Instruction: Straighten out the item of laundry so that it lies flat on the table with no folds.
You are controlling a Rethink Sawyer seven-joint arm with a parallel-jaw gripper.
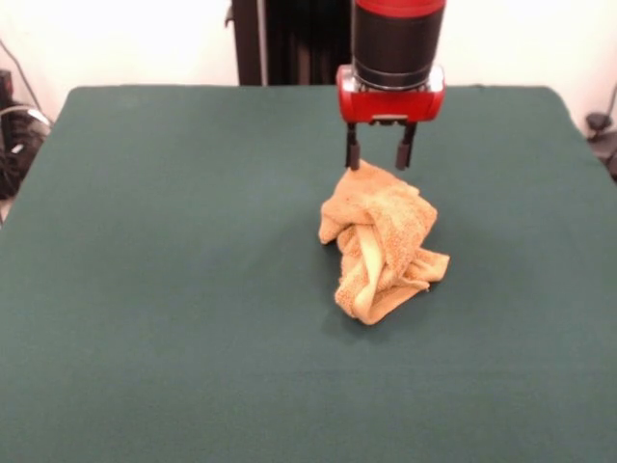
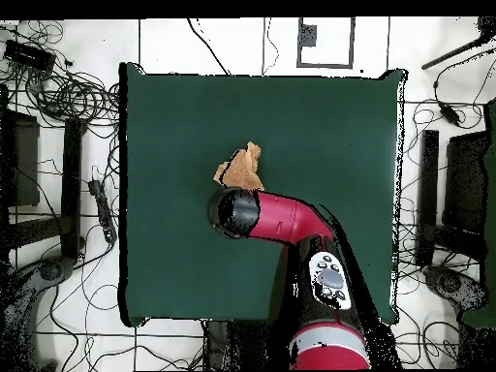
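The golden-orange towel [image 1: 382, 241] lies crumpled in a twisted heap on the dark green table [image 1: 174, 270], a little right of its middle. In the overhead view the towel [image 2: 242, 170] shows partly, its near side hidden under the arm. My gripper [image 1: 380, 156] hangs straight down just above the towel's far edge. Its two dark fingers [image 1: 353, 150] are spread apart and hold nothing; their tips are level with the top of the heap. The towel's tag loop does not show.
The red and black arm [image 2: 281, 221] reaches over the table from the robot's side. Cables and dark equipment [image 2: 68, 97] lie on the floor around the table edges.
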